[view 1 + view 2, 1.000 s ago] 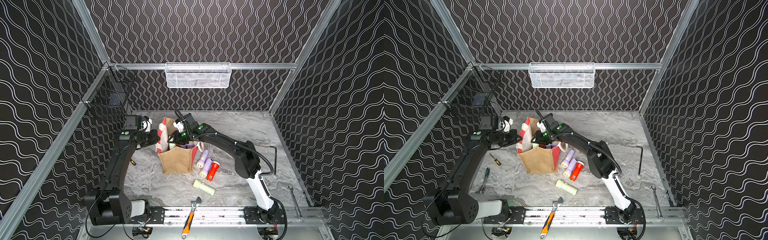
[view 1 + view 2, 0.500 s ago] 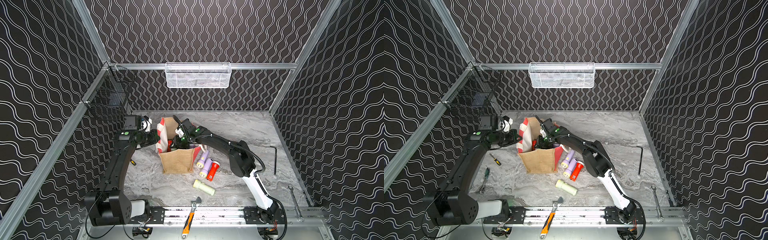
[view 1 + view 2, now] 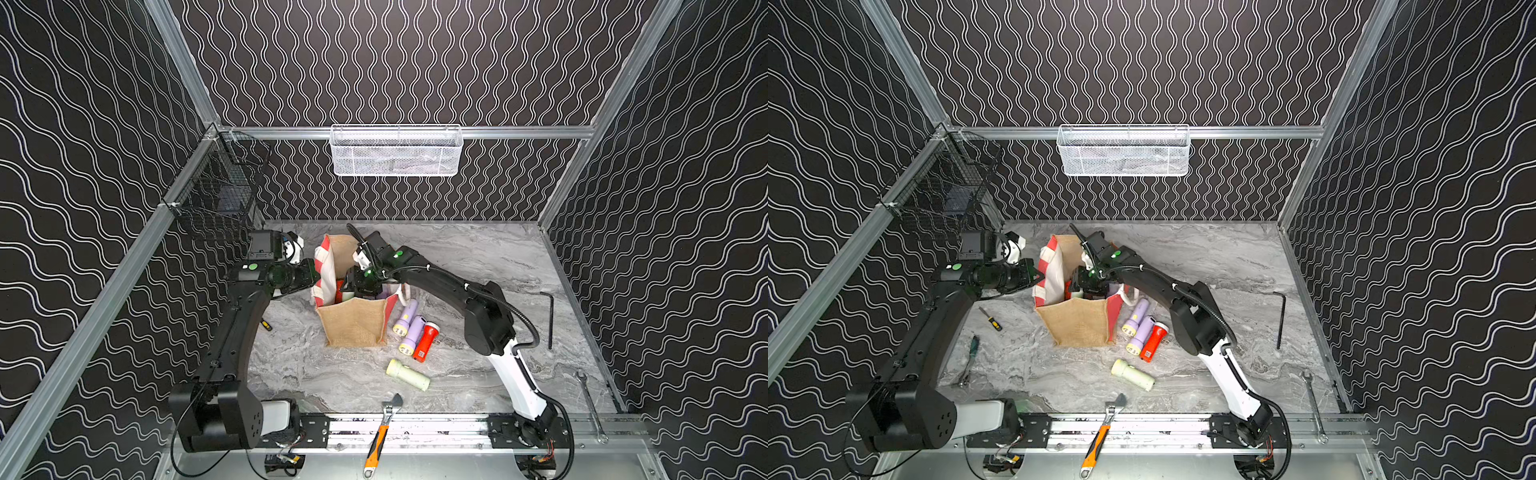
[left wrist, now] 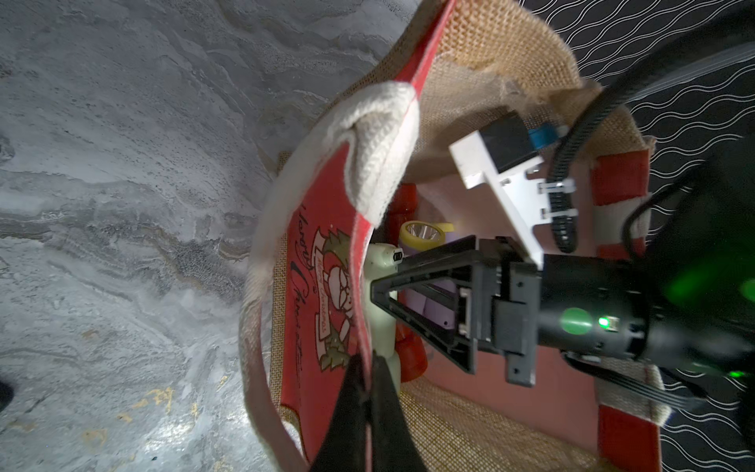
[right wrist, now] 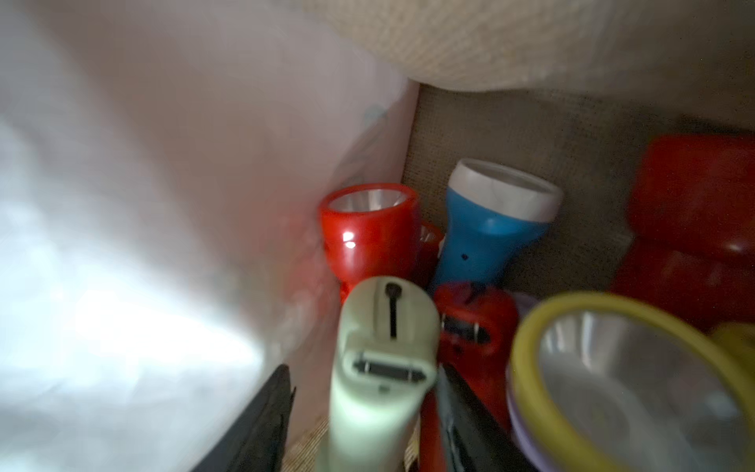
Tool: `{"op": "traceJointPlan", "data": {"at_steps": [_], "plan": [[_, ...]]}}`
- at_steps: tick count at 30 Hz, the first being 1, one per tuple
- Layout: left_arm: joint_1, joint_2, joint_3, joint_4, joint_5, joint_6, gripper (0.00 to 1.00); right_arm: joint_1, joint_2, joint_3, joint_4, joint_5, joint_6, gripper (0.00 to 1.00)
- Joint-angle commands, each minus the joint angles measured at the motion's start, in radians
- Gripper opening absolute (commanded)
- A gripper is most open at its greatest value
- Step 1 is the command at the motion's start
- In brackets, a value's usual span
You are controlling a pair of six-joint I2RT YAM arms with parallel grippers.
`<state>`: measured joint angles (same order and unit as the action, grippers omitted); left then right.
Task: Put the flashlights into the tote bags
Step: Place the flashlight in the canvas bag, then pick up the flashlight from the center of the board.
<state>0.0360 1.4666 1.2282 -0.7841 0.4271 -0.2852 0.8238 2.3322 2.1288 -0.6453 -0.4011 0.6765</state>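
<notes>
The tan burlap tote bag [image 3: 353,328] [image 3: 1077,324] stands open mid-table. My left gripper [image 3: 313,276] [image 4: 367,363] is shut on its red-and-white side panel and holds the mouth apart. My right gripper [image 3: 353,291] [image 5: 363,408] reaches down inside the bag with its jaws open. A pale green flashlight [image 5: 384,367] [image 4: 382,310] stands between them, with a gap on one side. Red [image 5: 367,233], blue [image 5: 490,233] and yellow-rimmed lilac [image 5: 613,376] flashlights lie in the bag. On the table by the bag lie two lilac flashlights [image 3: 406,316] [image 3: 412,340], a red one [image 3: 427,341] and a pale green one [image 3: 407,375].
An orange-handled wrench [image 3: 380,432] lies on the front rail. A white mesh basket [image 3: 395,151] hangs on the back wall and a black wire basket [image 3: 216,199] on the left wall. An Allen key [image 3: 550,320] and spanner [image 3: 590,407] lie right; small screwdrivers [image 3: 990,320] lie left.
My right gripper has gone down into the bag with the pale green flashlight, and its jaws have opened off it. The left gripper has kept its hold on the bag's panel.
</notes>
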Motion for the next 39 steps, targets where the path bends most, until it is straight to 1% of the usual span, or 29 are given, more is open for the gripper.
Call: {"op": "traceJointPlan", "data": {"at_steps": [1,8,14,19,22,25,28,31,34,37,39], "plan": [[0.000,0.000,-0.001,0.025,0.004,-0.005,0.06,0.001,-0.044,0.012,-0.024,0.021,-0.045,0.60],[0.001,-0.004,-0.002,0.026,-0.001,-0.006,0.06,0.001,-0.108,0.046,-0.050,0.015,-0.117,0.62],[0.002,-0.005,-0.001,0.025,-0.002,-0.008,0.06,0.001,-0.173,0.047,-0.089,0.068,-0.169,0.63],[0.001,-0.008,0.001,0.023,-0.004,-0.008,0.06,0.001,-0.198,0.016,-0.101,0.080,-0.170,0.63],[0.000,-0.009,0.001,0.023,-0.006,-0.006,0.06,0.001,-0.215,0.017,-0.122,0.072,-0.181,0.61],[0.001,-0.009,0.001,0.023,-0.005,-0.005,0.05,0.001,-0.311,-0.041,-0.090,0.092,-0.227,0.60],[0.000,-0.010,0.002,0.023,-0.004,-0.005,0.06,0.001,-0.478,-0.140,-0.060,0.232,-0.280,0.61],[0.001,-0.013,0.002,0.023,-0.002,-0.004,0.06,-0.003,-0.660,-0.270,-0.043,0.384,-0.288,0.62],[0.000,-0.017,0.004,0.023,-0.003,-0.004,0.05,-0.018,-0.811,-0.388,-0.093,0.487,-0.235,0.62],[0.001,-0.017,0.008,0.021,-0.010,-0.004,0.05,-0.036,-0.920,-0.506,-0.178,0.523,-0.159,0.63],[0.001,-0.012,0.010,0.019,-0.007,-0.004,0.05,-0.037,-0.962,-0.566,-0.257,0.556,-0.108,0.63]]}}
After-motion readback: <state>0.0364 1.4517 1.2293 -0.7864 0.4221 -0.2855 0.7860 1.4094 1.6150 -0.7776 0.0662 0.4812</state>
